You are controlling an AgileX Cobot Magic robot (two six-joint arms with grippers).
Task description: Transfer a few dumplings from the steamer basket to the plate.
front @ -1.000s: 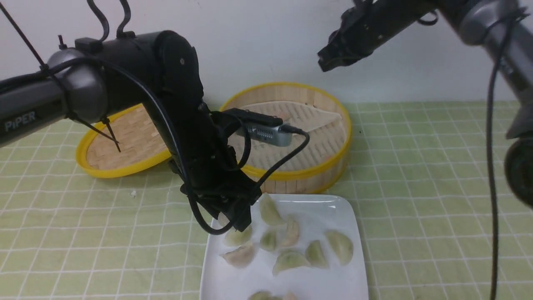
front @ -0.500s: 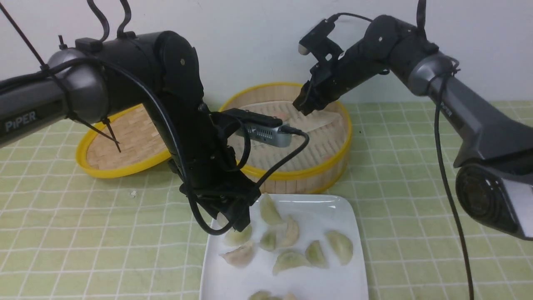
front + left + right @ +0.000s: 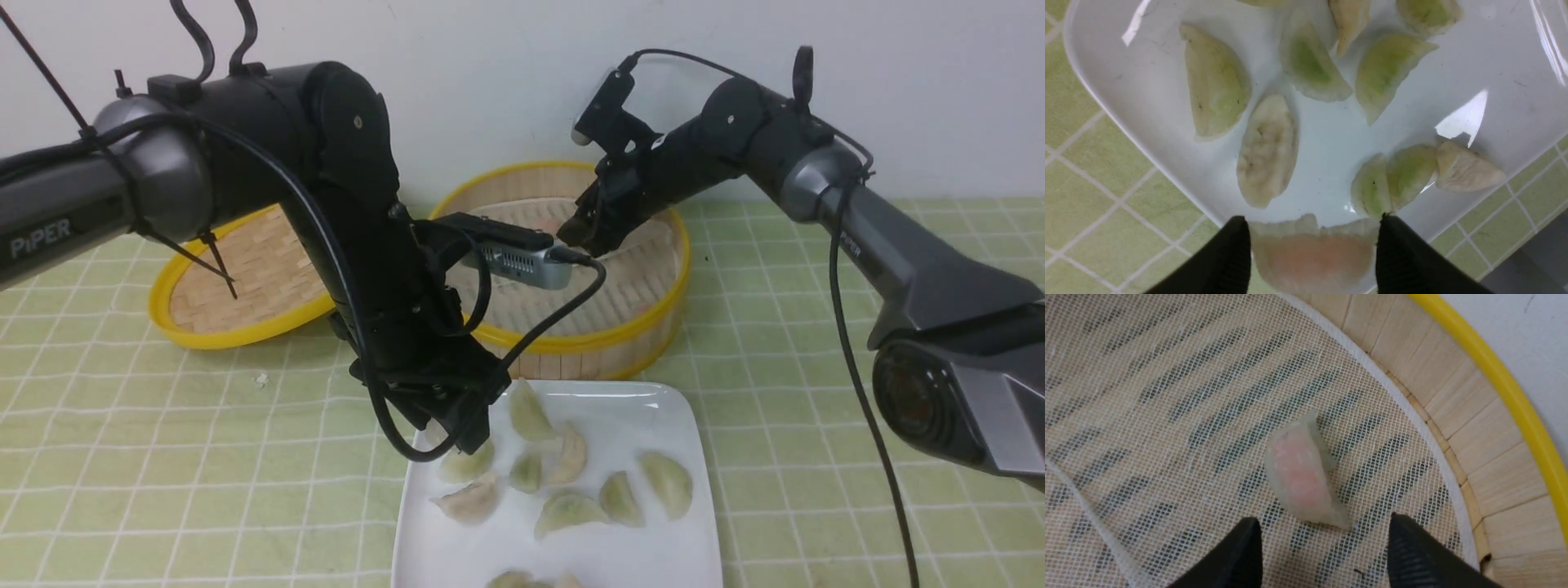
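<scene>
The left arm (image 3: 343,188) extends from the left, bends at the elbow and slopes steeply down, so the left end effector (image 3: 465,437) points at the far left corner of the plate (image 3: 653,555). Its fingers are spread fairly wide and straddle a pink dumpling (image 3: 1312,257) lengthwise, one tip at each end, over the plate's edge. I cannot tell whether that dumpling touches the plate. On the plate lie several other dumplings, green ones (image 3: 665,482) and pale cream ones (image 3: 1267,151), some touching each other. The steamer basket (image 3: 629,343) stands on the bench (image 3: 816,425) just behind the plate, and a shallow lid (image 3: 245,302) lies behind the plate and to its left. The right arm (image 3: 857,220) stretches from the right, forward past the plate, with its wrist tilted down into the basket. The right end effector (image 3: 581,238) is spread apart and grips nothing. A second pink dumpling (image 3: 1300,477) lies on the mesh liner (image 3: 1167,396) just ahead of its tips, near the basket's wall and untouched.
</scene>
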